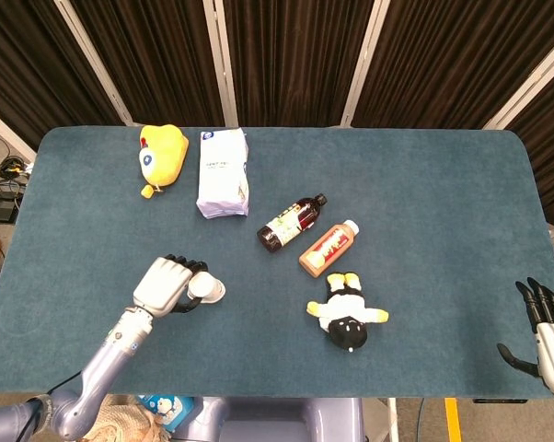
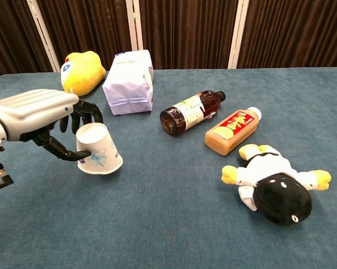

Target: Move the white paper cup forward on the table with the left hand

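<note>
The white paper cup [image 2: 98, 149] with a blue flower print is upside down, rim toward the table, and my left hand [image 2: 42, 119] grips it with thumb and fingers around its sides. From the head view the cup [image 1: 206, 290] shows just right of the left hand [image 1: 167, 284], left of table centre. Whether its rim touches the cloth I cannot tell. My right hand [image 1: 544, 330] hangs at the table's front right corner, fingers apart, holding nothing.
A yellow plush [image 1: 161, 155] and a white bag [image 1: 223, 173] lie at the back left. A dark bottle [image 1: 291, 223], an orange bottle [image 1: 328, 247] and a penguin plush [image 1: 348, 315] lie mid-table. The blue table [image 1: 424, 184] is bare on the right.
</note>
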Controlling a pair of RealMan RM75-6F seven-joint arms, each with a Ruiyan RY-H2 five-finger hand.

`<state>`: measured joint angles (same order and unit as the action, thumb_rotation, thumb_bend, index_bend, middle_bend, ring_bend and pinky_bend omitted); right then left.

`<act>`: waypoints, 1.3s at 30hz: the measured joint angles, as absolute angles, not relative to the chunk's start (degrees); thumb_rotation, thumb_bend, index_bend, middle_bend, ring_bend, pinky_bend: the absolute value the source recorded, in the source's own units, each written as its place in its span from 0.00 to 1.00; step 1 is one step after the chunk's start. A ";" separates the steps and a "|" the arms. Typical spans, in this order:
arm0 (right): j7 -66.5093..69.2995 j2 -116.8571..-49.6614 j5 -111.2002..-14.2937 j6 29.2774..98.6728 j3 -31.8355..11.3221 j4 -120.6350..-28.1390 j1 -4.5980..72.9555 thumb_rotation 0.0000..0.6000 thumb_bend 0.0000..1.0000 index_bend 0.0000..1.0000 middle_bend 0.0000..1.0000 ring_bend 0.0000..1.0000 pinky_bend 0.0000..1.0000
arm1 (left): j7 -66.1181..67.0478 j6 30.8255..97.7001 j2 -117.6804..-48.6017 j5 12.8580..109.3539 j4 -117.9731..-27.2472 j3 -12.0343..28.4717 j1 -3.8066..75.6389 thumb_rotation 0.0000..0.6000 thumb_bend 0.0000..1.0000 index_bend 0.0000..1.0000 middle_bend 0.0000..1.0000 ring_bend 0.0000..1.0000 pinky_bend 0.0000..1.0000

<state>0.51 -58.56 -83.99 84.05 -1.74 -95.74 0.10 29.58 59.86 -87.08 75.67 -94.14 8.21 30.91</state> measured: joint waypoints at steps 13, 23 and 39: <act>0.41 -58.61 -83.95 83.97 -1.78 -95.83 0.15 1.00 0.24 0.00 0.00 0.00 0.00 | 30.44 60.23 -88.08 73.10 -91.46 7.23 31.93 1.00 0.20 0.19 0.26 0.25 0.30; 0.51 -58.51 -83.82 83.83 -1.79 -95.96 0.17 1.00 0.24 0.00 0.00 0.00 0.00 | 31.11 61.38 -85.31 71.76 -94.63 6.45 31.47 1.00 0.16 0.07 0.09 0.10 0.16; -0.64 -58.66 -83.82 83.97 -1.77 -96.15 0.14 1.00 0.24 0.00 0.00 0.00 0.00 | 24.37 77.35 -69.89 80.63 -102.40 -0.41 19.62 1.00 0.05 0.00 0.00 0.00 0.00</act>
<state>-0.64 -58.66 -83.82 83.97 -1.77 -96.15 0.14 24.37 77.35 -69.89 80.63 -102.40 -0.41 19.62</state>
